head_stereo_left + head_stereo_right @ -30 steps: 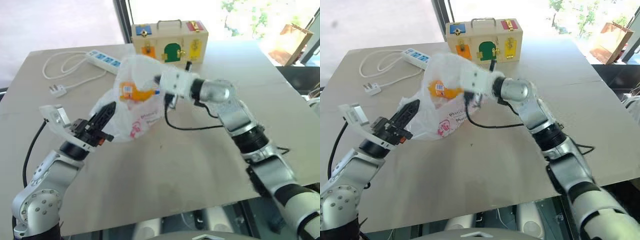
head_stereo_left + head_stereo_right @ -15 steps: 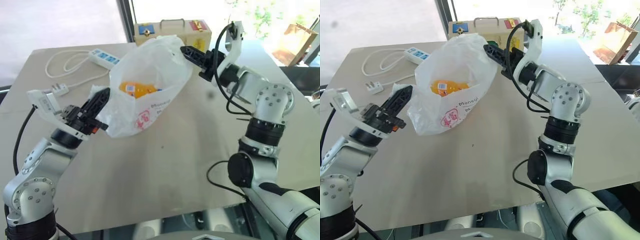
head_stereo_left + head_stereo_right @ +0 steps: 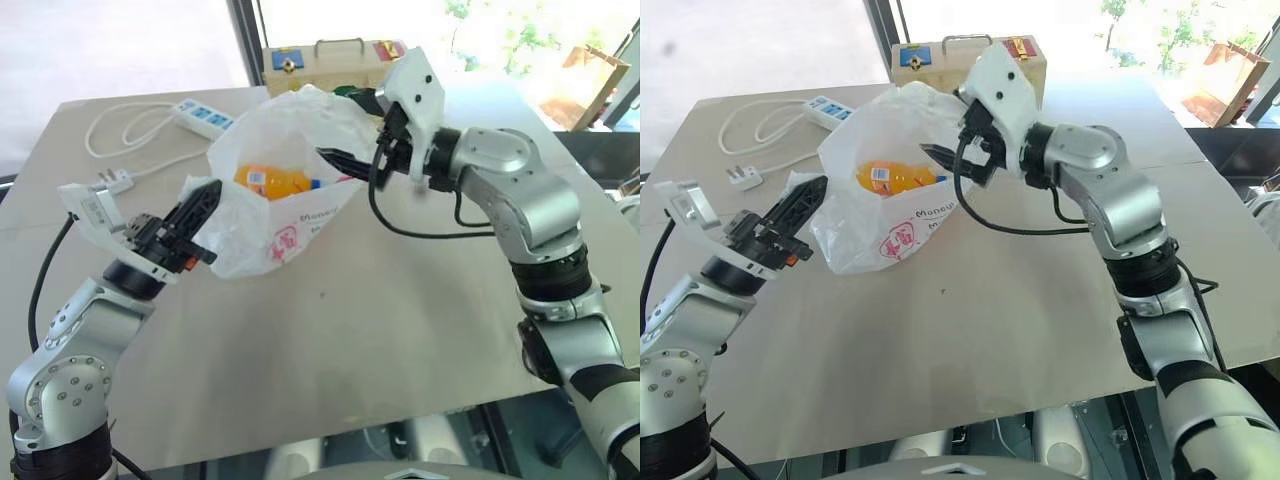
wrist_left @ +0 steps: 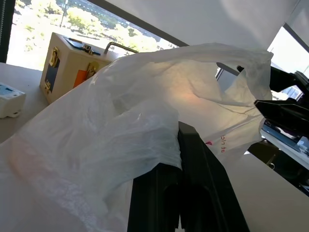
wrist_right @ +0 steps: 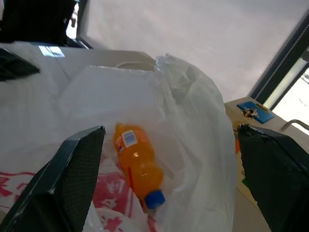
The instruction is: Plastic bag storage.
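The plastic bag (image 3: 300,125), thin white and crinkly with red print on its side, is held up open over the table (image 3: 400,330) at centre by my left gripper. An orange bottle (image 3: 272,181) with a blue cap shows through it. My left gripper (image 3: 208,195) is shut on the bag's near left edge, and the film drapes over its fingers (image 4: 193,164). My right gripper (image 5: 169,129) is open at the bag's right side, its fingers spread wide with the bag's mouth and the bottle (image 5: 137,164) in front of them. The lower finger (image 3: 340,160) lies against the bag.
A wooden lock box (image 3: 300,60) stands at the table's far edge behind the bag. A white power strip (image 3: 205,115) with its coiled cable and plug (image 3: 112,180) lies at the far left. A brown paper bag (image 3: 590,70) stands beyond the table at far right.
My right gripper has opened and let go of the bag's upper right part, and its wrist has rolled. The bag's top has slumped a little. The left gripper has stayed shut on the bag.
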